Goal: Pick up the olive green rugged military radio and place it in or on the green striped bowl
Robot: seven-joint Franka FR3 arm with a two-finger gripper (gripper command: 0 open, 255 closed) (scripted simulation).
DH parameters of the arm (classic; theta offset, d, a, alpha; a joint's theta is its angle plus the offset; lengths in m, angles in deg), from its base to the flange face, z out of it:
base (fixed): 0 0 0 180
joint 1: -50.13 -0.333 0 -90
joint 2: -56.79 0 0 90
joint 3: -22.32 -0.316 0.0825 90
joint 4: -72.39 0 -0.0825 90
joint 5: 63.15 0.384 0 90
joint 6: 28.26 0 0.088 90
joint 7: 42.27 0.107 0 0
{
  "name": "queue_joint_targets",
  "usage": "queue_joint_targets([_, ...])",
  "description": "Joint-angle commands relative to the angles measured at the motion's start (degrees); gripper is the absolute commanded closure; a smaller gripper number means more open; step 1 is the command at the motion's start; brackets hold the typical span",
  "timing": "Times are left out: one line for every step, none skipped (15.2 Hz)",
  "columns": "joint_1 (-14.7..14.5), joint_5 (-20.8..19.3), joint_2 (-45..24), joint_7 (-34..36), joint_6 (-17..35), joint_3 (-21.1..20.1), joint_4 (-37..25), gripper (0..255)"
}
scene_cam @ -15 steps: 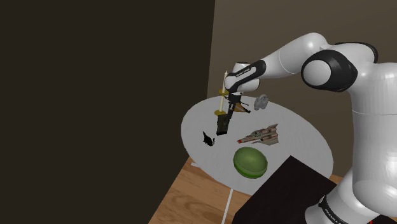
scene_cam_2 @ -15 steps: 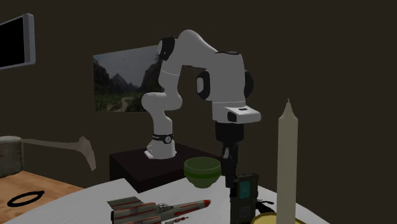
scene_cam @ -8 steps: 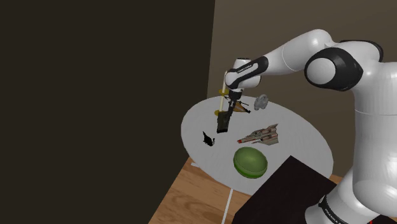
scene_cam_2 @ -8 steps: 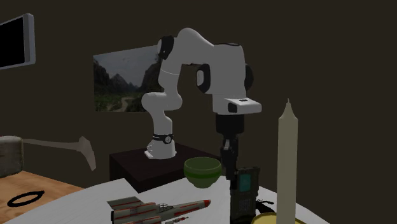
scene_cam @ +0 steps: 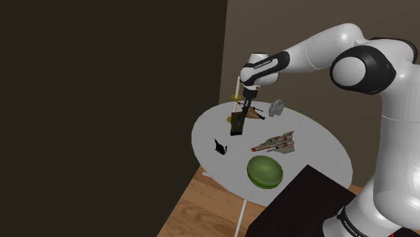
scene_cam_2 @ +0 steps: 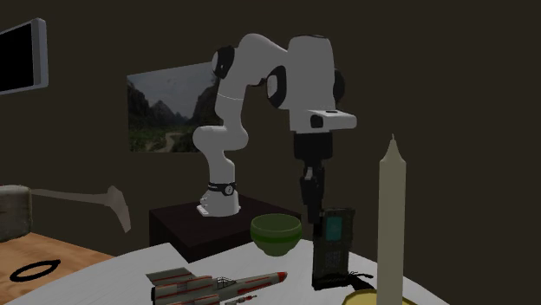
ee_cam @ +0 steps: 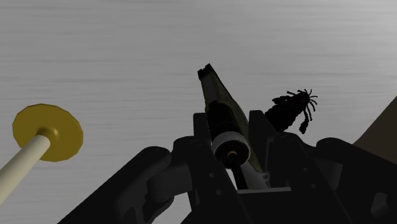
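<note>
1. The round tabletop (scene_cam: pixel 316 148) carried the green bowl (scene_cam: pixel 264 171) at its near edge; its stripes were discernible.
2. The radio (scene_cam: pixel 236 125) hung upright over the far side, its top end clasped in the hand (ee_cam: pixel 230 122), set narrow; whether its base cleared the surface was unclear.
3. Gripped so high, it could swing or slip, knocking the candle (scene_cam_2: pixel 390 225) beside it or the toy spaceship (scene_cam: pixel 276 143) before the bowl.

Presents as dimly lit, enclosed by dark brown walls (scene_cam: pixel 101 101), floored in light wood planks (scene_cam: pixel 202 209) crossed by a white line (scene_cam: pixel 240 215), furnished with a round pale grey table (scene_cam: pixel 316 138), and hung, in the second exterior view, with a mountain landscape picture (scene_cam_2: pixel 169 108) and a black flat screen (scene_cam_2: pixel 22 56) high at that view's left.
</note>
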Motion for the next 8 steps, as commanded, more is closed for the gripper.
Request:
queue_joint_targets([-0.1,-0.3,0.7,0.2,-1.2,0.1,-0.5,255])
queue_joint_targets([-0.1,-0.4,1.1,0.3,-1.8,0.2,-0.8,255])
queue_joint_targets([-0.1,-0.6,1.4,0.4,-2.5,0.3,-1.1,255])
queue_joint_targets([-0.2,-0.7,1.8,0.6,-3.1,0.3,-1.4,255])
queue_joint_targets([-0.2,-0.8,2.1,0.7,-3.7,0.4,-1.7,255])
queue_joint_targets([-0.2,-1.0,2.4,0.8,-4.4,0.4,-2.1,255])
queue_joint_targets([-0.2,-1.1,2.7,0.9,-5.0,0.5,-2.4,255])
queue_joint_targets([-0.3,-1.2,3.0,1.0,-5.7,0.5,-2.8,255])
